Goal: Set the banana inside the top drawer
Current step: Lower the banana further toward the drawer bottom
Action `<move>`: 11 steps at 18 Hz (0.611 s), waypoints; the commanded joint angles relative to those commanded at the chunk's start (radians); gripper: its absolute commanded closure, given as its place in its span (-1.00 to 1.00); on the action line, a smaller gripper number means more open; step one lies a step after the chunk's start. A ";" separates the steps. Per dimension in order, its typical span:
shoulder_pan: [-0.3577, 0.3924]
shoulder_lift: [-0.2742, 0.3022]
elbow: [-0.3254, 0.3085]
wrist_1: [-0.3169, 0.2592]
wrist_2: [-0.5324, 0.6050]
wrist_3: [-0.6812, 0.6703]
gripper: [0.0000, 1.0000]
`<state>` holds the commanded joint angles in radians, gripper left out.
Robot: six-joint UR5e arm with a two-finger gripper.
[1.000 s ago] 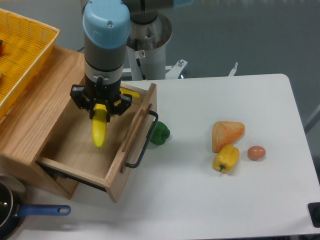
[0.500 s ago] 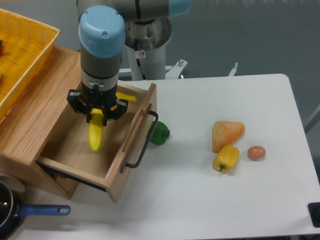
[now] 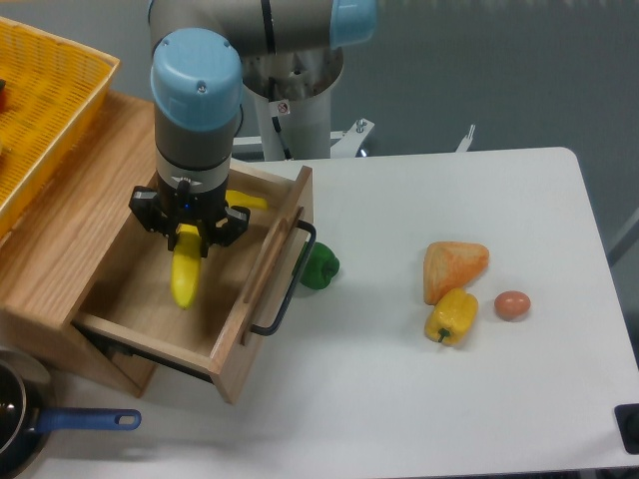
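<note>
Above the open top drawer (image 3: 225,334), near the table's (image 3: 419,399) left edge: the end effector (image 3: 189,238), clamped on the banana (image 3: 186,277). Banana gripped near its upper part, lower end hanging down inside the drawer box, tip pointing toward the near-left; other end poking out yellow behind the black fingers (image 3: 232,217), toward the drawer's back corner. Cannot tell whether the tip touches the drawer floor.

Drawer pulled out from the wooden cabinet (image 3: 70,215) toward the right, black bar handle (image 3: 290,279) on its front, facing right.

On the cabinet top, at the far-left corner: a yellow mesh basket (image 3: 45,110).

Just right of the handle, on the white table: a green pepper (image 3: 320,266), close to the drawer front, apart from the handle as far as can be seen.

Further toward the right edge, mid-table: an orange wedge-shaped piece (image 3: 454,266), with a yellow bell pepper (image 3: 451,316) just below it, touching or nearly so. Beside the pepper, to its right: a brown egg (image 3: 512,304), apart from both.

At the near-left corner: a dark pan (image 3: 15,424) with a blue handle (image 3: 85,420), partly cut off by the frame.
</note>
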<state>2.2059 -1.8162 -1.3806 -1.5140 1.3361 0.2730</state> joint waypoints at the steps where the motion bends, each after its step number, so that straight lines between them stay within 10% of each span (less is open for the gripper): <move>1: 0.000 0.000 0.000 0.000 0.000 0.000 0.17; 11: -0.009 -0.006 -0.015 0.000 0.003 0.000 0.15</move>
<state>2.1967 -1.8224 -1.3959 -1.5140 1.3392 0.2730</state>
